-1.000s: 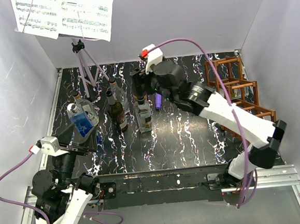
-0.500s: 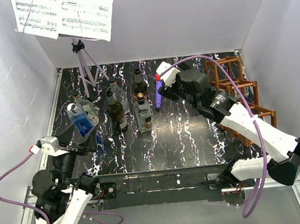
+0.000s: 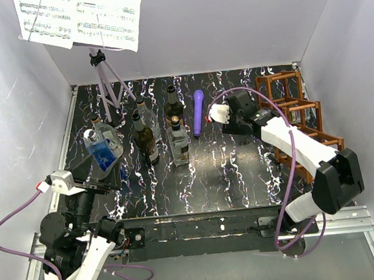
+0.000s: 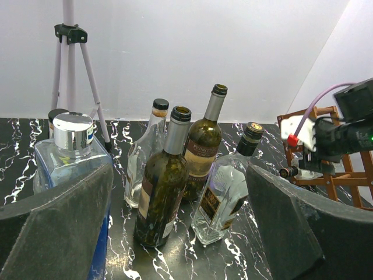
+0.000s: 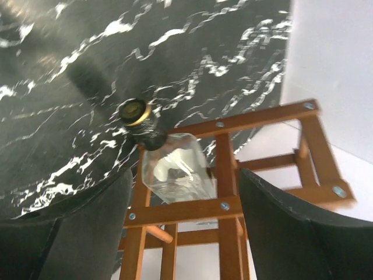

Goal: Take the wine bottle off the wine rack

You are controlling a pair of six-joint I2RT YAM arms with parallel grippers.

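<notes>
On the L, your left gripper [image 4: 179, 175] is wide open w/ nothing in it. It just faces the standing bottles [image 4: 201, 151] on the table [image 3: 228, 169], so leave it be.

Go R. The right gripper [image 5: 185, 174] is by the wine rack [image 5: 224, 146]. Its fingers are apart and not touching anything. The wine bottle [image 5: 175, 175] lies on its side in a rack cell, and its capped neck [image 5: 135, 114] pokes out toward the table.

So I think you're at the reach-in step, and the bottle's not out yet. Next you prob need to put the fingers around the glass, squeeze, then pull straight out along the cell so it won't bump the wood.

The R wrist view shows the bottle best. In the top view it's hard to pick out among the bars. The L wrist view shows the rack side-on, far off.
</notes>
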